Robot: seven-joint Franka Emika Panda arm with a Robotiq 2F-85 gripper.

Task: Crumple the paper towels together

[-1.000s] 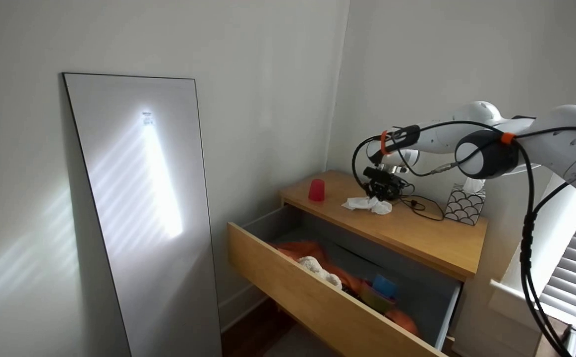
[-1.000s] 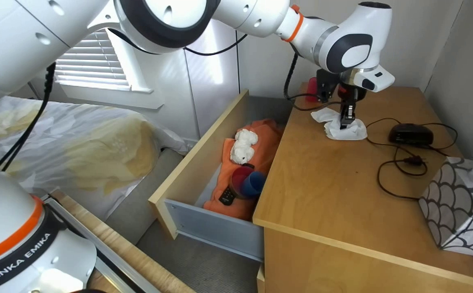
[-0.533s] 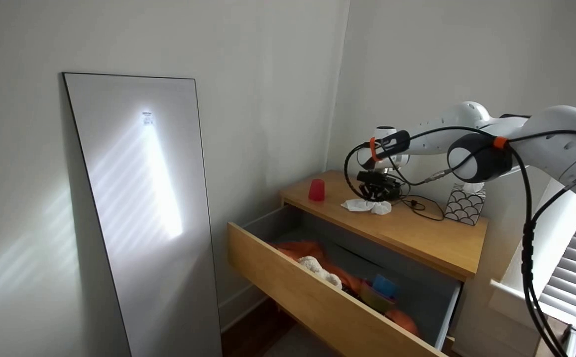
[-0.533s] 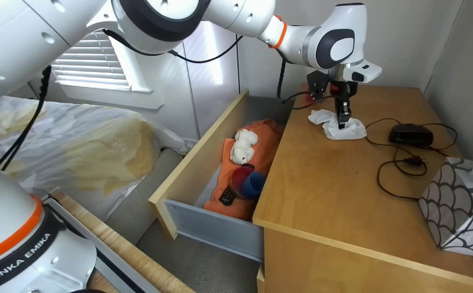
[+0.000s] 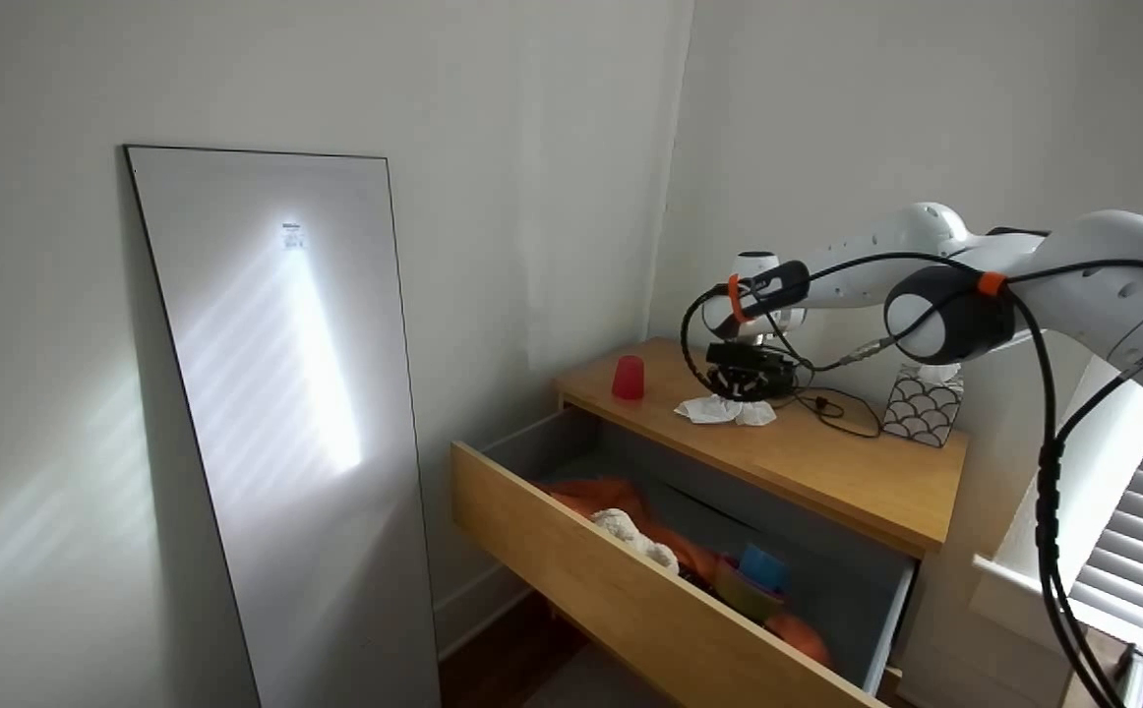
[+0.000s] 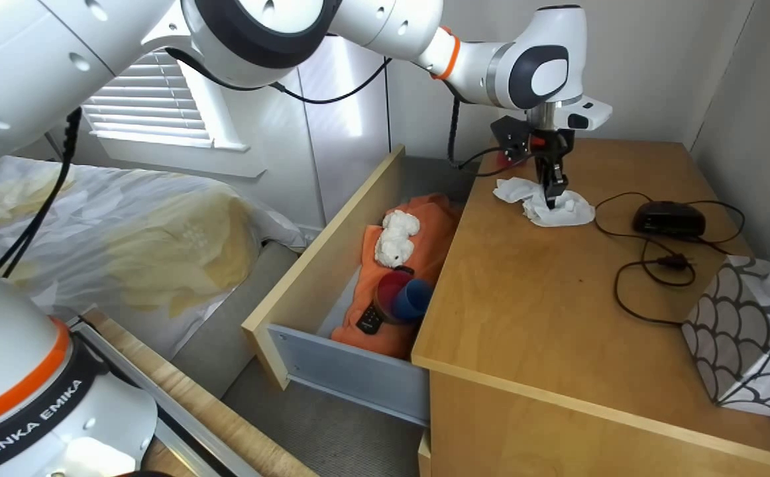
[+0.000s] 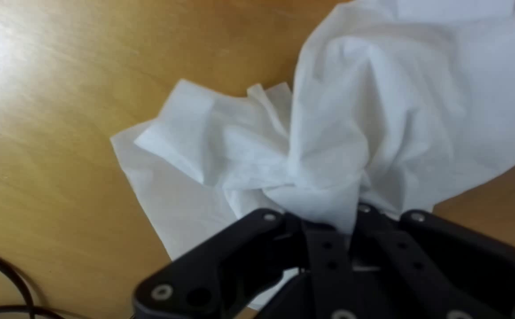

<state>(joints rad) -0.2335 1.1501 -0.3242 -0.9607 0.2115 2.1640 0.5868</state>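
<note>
The paper towels are a loose, wrinkled white wad on the wooden dresser top. They show in both exterior views, near the edge above the open drawer. In the wrist view the paper towels fill the middle and right, with folds rising between the fingers. My gripper points down with its jaws close together on a raised fold of the paper. In an exterior view the gripper stands in the middle of the wad, low against the dresser top. The fingertips themselves are hidden by paper.
A red cup stands near the dresser's far corner. A black device with loose cables lies beside the towels. A patterned tissue box stands at the dresser's end. The drawer below is open, holding an orange cloth and cups.
The arm and gripper have moved a little toward the dresser's drawer side. The towels' near-edge part has shifted slightly the same way, and the gripper stays low in the wad.
</note>
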